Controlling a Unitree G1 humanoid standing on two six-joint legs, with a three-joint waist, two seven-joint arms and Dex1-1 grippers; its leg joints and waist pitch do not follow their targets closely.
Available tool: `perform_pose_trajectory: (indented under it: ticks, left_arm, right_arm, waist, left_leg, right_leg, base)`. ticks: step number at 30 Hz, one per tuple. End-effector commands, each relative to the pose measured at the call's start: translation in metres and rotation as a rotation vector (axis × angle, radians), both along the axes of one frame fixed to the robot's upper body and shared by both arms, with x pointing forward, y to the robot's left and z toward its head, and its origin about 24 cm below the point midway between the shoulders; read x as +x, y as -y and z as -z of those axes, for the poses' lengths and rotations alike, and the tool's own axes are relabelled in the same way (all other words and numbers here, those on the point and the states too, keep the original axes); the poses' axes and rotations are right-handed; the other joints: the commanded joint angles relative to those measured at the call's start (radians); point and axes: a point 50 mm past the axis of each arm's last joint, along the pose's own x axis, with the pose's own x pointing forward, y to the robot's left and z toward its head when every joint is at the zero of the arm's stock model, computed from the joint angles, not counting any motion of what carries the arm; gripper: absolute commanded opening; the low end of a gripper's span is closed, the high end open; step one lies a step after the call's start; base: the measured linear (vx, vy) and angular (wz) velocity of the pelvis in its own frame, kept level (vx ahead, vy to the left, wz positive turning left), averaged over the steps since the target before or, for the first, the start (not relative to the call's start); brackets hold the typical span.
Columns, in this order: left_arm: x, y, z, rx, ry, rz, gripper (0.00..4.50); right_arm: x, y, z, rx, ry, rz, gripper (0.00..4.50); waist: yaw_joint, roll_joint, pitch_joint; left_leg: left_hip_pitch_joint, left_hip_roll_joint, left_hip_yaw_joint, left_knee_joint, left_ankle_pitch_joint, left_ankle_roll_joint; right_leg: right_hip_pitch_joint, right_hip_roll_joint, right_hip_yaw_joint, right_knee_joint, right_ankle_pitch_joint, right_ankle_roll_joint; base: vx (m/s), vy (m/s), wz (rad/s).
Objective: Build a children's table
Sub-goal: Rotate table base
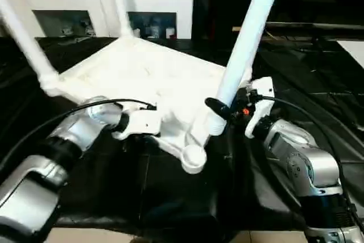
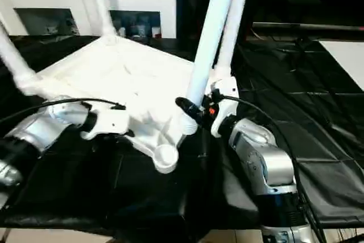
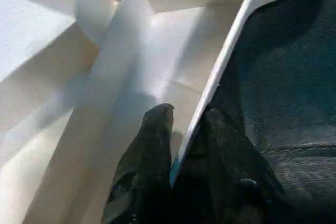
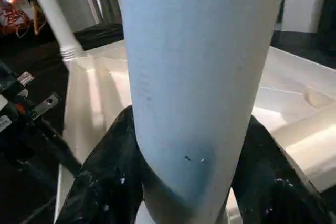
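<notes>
White plastic tabletop (image 1: 142,75) lies upside down on black sheeting (image 1: 170,197), centre frame, three legs standing in its sockets. Left gripper (image 3: 181,145) pinches the tabletop's raised rim, one finger on each side. Right gripper (image 4: 186,182) clamps the near-right leg (image 1: 247,38) low down, just above its socket, right of centre.

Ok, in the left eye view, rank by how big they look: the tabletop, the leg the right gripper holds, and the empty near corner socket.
1. Tabletop, the widest.
2. Leg in the right gripper; it stands nearer the camera, which enlarges it.
3. Empty corner socket, clearly smallest.
</notes>
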Motion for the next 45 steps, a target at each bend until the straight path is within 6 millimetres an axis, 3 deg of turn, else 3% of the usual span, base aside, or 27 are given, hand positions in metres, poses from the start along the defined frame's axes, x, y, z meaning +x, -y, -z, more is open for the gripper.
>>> perform_pose_trajectory:
  ticks: [1,5,6,11,15,16,18,20,23,25,29,31,32,34,39,45]
  left_arm:
    - [-0.004,-0.006,0.007,-0.002,-0.091,-0.074,0.75]
    - [-0.009,-0.007,0.013,-0.029,-0.158,-0.184,0.62]
    - [-0.012,-0.007,0.016,-0.053,-0.184,-0.247,0.57]
    - [-0.019,-0.008,0.023,-0.085,-0.196,-0.437,0.52]
    - [-0.022,-0.010,0.027,-0.100,-0.163,-0.557,0.50]
    - [-0.022,-0.011,0.026,-0.109,-0.140,-0.591,0.50]
    - [-0.022,-0.008,0.023,-0.138,-0.075,-0.610,0.44]
    - [-0.022,-0.005,0.021,-0.152,-0.035,-0.560,0.44]
    - [-0.025,0.001,0.019,-0.178,0.026,-0.468,0.34]
    - [-0.026,0.002,0.019,-0.193,0.028,-0.452,0.20]
    - [-0.035,0.010,0.016,-0.249,0.030,-0.338,0.04]
    - [-0.038,0.014,0.014,-0.276,0.028,-0.277,0.04]
    - [-0.036,0.015,0.014,-0.288,0.023,-0.290,0.30]
    - [-0.030,0.016,0.013,-0.303,0.035,-0.319,0.58]
    - [-0.022,0.018,0.008,-0.316,0.052,-0.332,0.80]
    - [-0.019,0.022,0.009,-0.318,0.033,-0.329,0.91]
  right_arm:
    - [0.000,0.000,-0.006,-0.001,0.034,0.000,1.84]
    - [0.002,0.005,-0.005,0.003,0.003,0.042,1.84]
    - [0.003,0.007,-0.004,0.009,-0.010,0.061,1.84]
    - [0.005,0.010,-0.005,0.038,-0.029,0.091,1.84]
    - [0.007,0.010,-0.006,0.049,-0.036,0.095,1.84]
    - [0.007,0.010,-0.006,0.050,-0.039,0.095,1.84]
    - [0.008,0.009,-0.006,0.051,-0.046,0.093,1.84]
    - [0.008,0.008,-0.006,0.050,-0.047,0.092,1.84]
    - [0.009,0.007,-0.006,0.048,-0.049,0.088,1.84]
    - [0.009,0.006,-0.007,0.047,-0.049,0.084,1.84]
    - [0.009,0.006,-0.008,0.040,-0.050,0.067,1.84]
    - [0.010,0.005,-0.008,0.041,-0.045,0.053,1.84]
    - [0.010,0.005,-0.009,0.040,-0.042,0.049,1.84]
    - [0.011,0.005,-0.009,0.037,-0.037,0.046,1.84]
    - [0.012,0.003,-0.010,0.037,-0.034,0.038,1.84]
    - [0.011,0.002,-0.010,0.035,-0.032,0.033,1.84]
  waist:
    - [0.003,0.012,-0.077]
    - [-0.006,0.009,-0.075]
    - [-0.010,0.009,-0.076]
    - [-0.015,0.005,-0.072]
    - [-0.029,0.003,-0.064]
    - [-0.034,-0.009,-0.062]
    - [-0.040,-0.008,-0.061]
    - [-0.042,-0.007,-0.062]
    - [-0.043,-0.011,-0.066]
    - [-0.043,-0.008,-0.070]
    - [-0.037,-0.008,-0.075]
    - [-0.029,-0.004,-0.085]
    - [-0.026,-0.003,-0.087]
    - [-0.024,-0.004,-0.087]
    - [-0.010,-0.002,-0.077]
    - [-0.005,-0.003,-0.074]
  left_leg:
    - [0.018,0.053,-0.023,-0.086,-0.188,-0.047]
    - [0.013,0.051,-0.023,-0.086,-0.187,-0.035]
    - [0.018,0.051,-0.021,-0.085,-0.188,-0.031]
    - [0.016,0.051,-0.020,-0.086,-0.203,-0.021]
    - [0.013,0.043,-0.026,-0.091,-0.255,-0.021]
    - [0.006,0.042,-0.028,-0.094,-0.250,-0.019]
    - [0.007,0.040,-0.031,-0.093,-0.261,-0.017]
    - [0.009,0.038,-0.033,-0.094,-0.260,-0.011]
    - [0.010,0.038,-0.032,-0.095,-0.236,-0.001]
    - [0.017,0.042,-0.026,-0.093,-0.207,0.005]
    - [0.014,0.044,-0.023,-0.090,-0.145,0.019]
    - [0.017,0.043,-0.018,-0.083,-0.075,0.039]
    - [0.015,0.043,-0.018,-0.081,-0.038,0.051]
    - [0.015,0.041,-0.016,-0.078,-0.033,0.062]
    - [0.023,0.045,-0.014,-0.085,-0.128,0.028]
    - [0.023,0.045,-0.017,-0.091,-0.173,-0.006]
  right_leg:
    - [0.051,-0.079,0.049,-0.063,-0.125,-0.238]
    - [0.057,-0.079,0.048,-0.066,-0.131,-0.248]
    - [0.054,-0.077,0.048,-0.066,-0.135,-0.255]
    - [0.055,-0.077,0.048,-0.074,-0.197,-0.245]
    - [0.057,-0.077,0.045,-0.092,-0.374,-0.187]
    - [0.060,-0.077,0.042,-0.095,-0.415,-0.164]
    - [0.055,-0.078,0.039,-0.107,-0.504,-0.124]
    - [0.052,-0.077,0.038,-0.115,-0.527,-0.105]
    - [0.052,-0.073,0.036,-0.116,-0.475,-0.106]
    - [0.046,-0.069,0.039,-0.108,-0.384,-0.139]
    - [0.052,-0.069,0.039,-0.089,-0.237,-0.187]
    - [0.056,-0.066,0.039,-0.075,-0.099,-0.220]
    - [0.056,-0.063,0.038,-0.066,-0.025,-0.237]
    - [0.057,-0.064,0.037,-0.063,0.017,-0.257]
    - [0.053,-0.069,0.039,-0.082,-0.140,-0.228]
    - [0.054,-0.071,0.040,-0.092,-0.243,-0.186]
  base:
    - [0.000,0.000,0.00]
    - [0.000,0.000,0.00]
    - [0.000,0.000,0.00]
    - [0.000,0.000,0.00]
    - [0.000,0.000,0.00]
    - [0.000,0.000,0.00]
    - [0.000,0.000,0.00]
    - [0.000,0.000,0.00]
    - [0.000,0.000,0.00]
    - [0.000,0.000,0.00]
    - [0.000,0.000,0.00]
    - [0.057,0.002,0.02]
    - [0.056,0.002,0.02]
    - [0.000,0.000,0.00]
    - [0.000,0.000,0.00]
    - [0.000,0.000,0.00]
